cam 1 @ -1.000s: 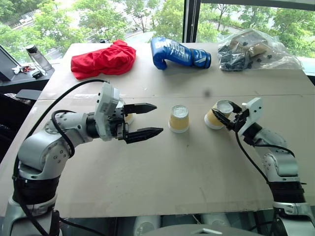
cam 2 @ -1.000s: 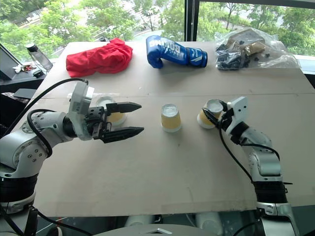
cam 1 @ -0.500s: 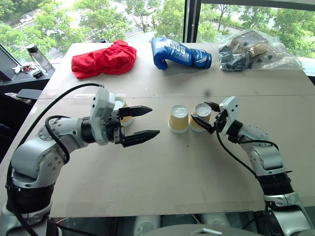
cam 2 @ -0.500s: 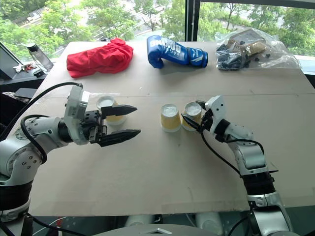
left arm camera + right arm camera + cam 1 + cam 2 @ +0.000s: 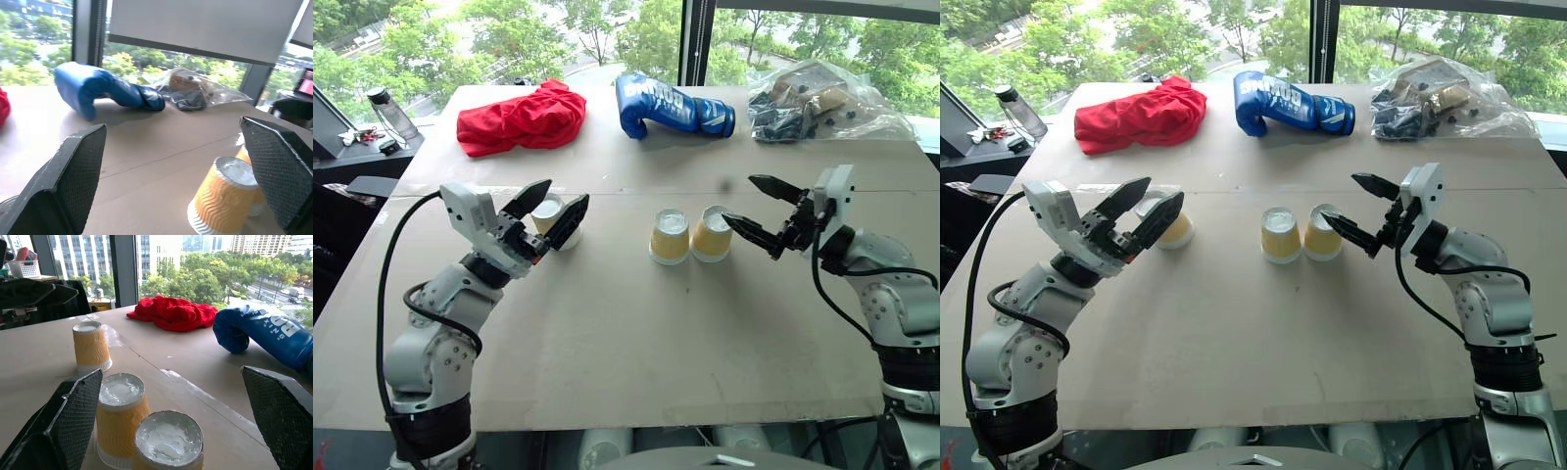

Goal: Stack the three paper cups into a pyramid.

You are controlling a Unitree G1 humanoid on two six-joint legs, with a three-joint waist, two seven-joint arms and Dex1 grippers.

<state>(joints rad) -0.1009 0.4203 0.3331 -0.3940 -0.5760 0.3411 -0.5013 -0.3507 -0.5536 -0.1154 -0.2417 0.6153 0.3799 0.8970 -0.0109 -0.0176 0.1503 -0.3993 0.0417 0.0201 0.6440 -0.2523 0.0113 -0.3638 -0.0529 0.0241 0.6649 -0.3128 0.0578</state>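
I have two cups set upside down and side by side at mid-table, the middle cup [image 5: 670,236] and the right cup [image 5: 712,233], close enough that they look to be touching. I read that pair as the pyramid's base, white bottoms up to carry the third. The third cup [image 5: 550,218] stands apart to the left, also inverted, so nothing sits inside any of them that I can see.

My right gripper [image 5: 761,212] hangs just right of the base pair, fingers spread wide and empty, clear of the right cup. My left gripper [image 5: 551,208] is also spread wide, its fingers near the left cup but not yet either side of it; I can't tell whether they touch it.

At the far edge lie a red cloth [image 5: 520,117], a blue glove [image 5: 670,104] and a clear bag [image 5: 822,99] of dark and tan bits I can't identify.
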